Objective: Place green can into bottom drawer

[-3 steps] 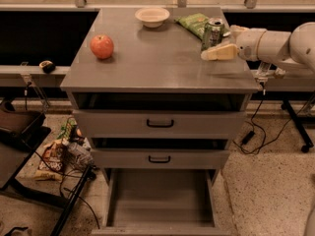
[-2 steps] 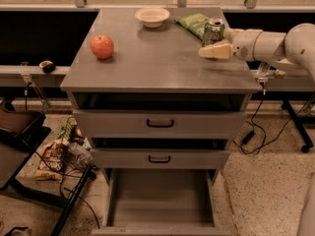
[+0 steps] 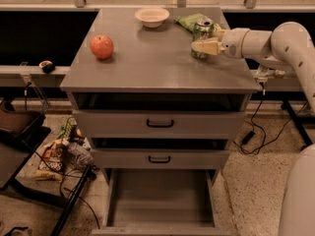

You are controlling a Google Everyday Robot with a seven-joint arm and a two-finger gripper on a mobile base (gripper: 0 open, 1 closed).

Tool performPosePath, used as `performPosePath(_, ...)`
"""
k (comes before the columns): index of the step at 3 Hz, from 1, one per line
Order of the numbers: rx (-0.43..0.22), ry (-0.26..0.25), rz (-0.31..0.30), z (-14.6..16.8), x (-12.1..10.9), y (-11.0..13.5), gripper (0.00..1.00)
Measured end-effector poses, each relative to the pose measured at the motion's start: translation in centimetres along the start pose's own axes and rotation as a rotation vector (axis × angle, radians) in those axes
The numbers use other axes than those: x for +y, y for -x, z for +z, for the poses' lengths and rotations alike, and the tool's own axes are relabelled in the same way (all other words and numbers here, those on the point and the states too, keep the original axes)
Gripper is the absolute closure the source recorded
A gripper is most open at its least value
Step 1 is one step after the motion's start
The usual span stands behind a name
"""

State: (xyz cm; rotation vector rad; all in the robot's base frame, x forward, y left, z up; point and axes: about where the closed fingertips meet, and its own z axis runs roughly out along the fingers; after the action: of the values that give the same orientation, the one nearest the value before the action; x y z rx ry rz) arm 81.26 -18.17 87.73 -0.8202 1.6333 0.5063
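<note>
Now the claw (image 3: pixel 204 46) has slid left over the table (image 3: pixel 147 63) & sits right against the green can (image 3: pixel 202 29), low on its near side. Can't tell if it's spread or clamped. Can's upright, back-right of the table. Bottom drawer (image 3: pixel 162 195) is open below, so a grasp looks imminent imo.

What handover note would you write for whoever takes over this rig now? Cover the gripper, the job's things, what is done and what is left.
Gripper: at the small green metal drink can, level with its body; grasp cannot be confirmed.
Can: upright at the right rear of the grey cabinet top.
Bottom grey metal drawer: pulled open.
Done: drawer open.
Left: secure the can, lower it into the drawer.
</note>
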Motion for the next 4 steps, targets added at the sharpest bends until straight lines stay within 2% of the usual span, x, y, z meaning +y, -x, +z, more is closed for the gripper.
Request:
performPosePath(1,-0.001,0.001,-0.001,0.1,0.0,0.1,0.89)
performPosePath(2,-0.001,0.001,-0.001,0.1,0.0,0.1,1.0)
performPosePath(3,0.027,0.034,-0.054,-0.4,1.0,2.9,1.0)
performPosePath(4,0.023,0.065,-0.155,-3.3,4.2,8.2,1.0)
